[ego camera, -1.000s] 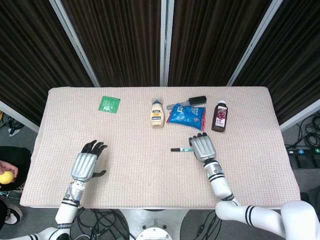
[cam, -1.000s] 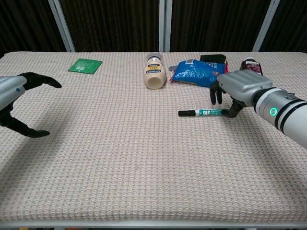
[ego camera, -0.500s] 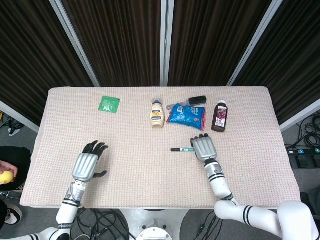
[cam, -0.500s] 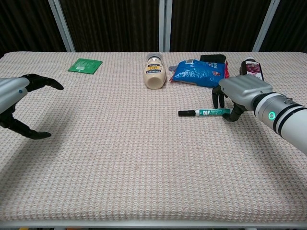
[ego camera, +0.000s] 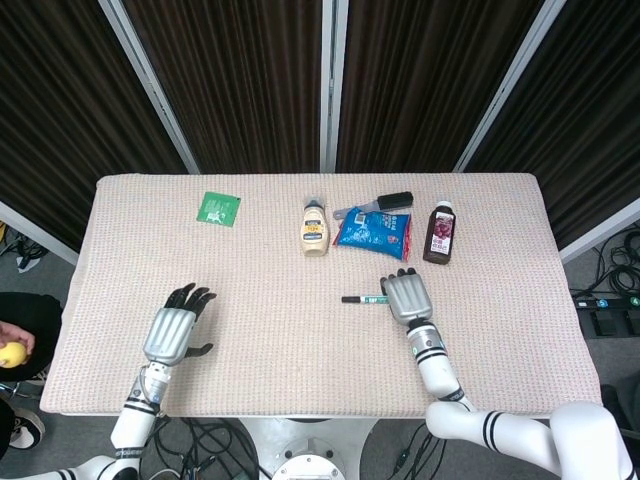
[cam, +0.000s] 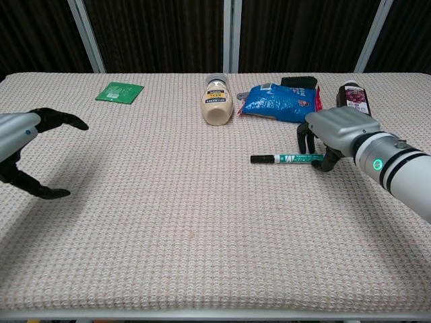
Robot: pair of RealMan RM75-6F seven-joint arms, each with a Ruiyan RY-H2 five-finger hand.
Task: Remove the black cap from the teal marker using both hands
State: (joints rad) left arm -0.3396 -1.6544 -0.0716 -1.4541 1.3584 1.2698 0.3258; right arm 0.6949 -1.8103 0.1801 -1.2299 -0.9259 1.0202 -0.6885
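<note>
A teal marker (cam: 296,159) with a black cap (cam: 260,159) lies flat on the woven table mat, cap end pointing left; in the head view the marker (ego camera: 362,298) shows just left of my right hand. My right hand (cam: 335,132) (ego camera: 406,297) hangs over the marker's right end, fingers curled down around it; whether they grip it cannot be told. My left hand (cam: 20,134) (ego camera: 172,330) hovers far to the left, fingers spread, holding nothing.
At the back stand a mayonnaise bottle (cam: 217,99) lying down, a blue snack bag (cam: 277,102), a black-handled tool (ego camera: 385,204), a dark juice bottle (cam: 353,97) and a green packet (cam: 119,91).
My right hand has drifted slightly and settled lower at the marker's right end. My left hand has eased a little toward the near left edge. The marker has not moved.
</note>
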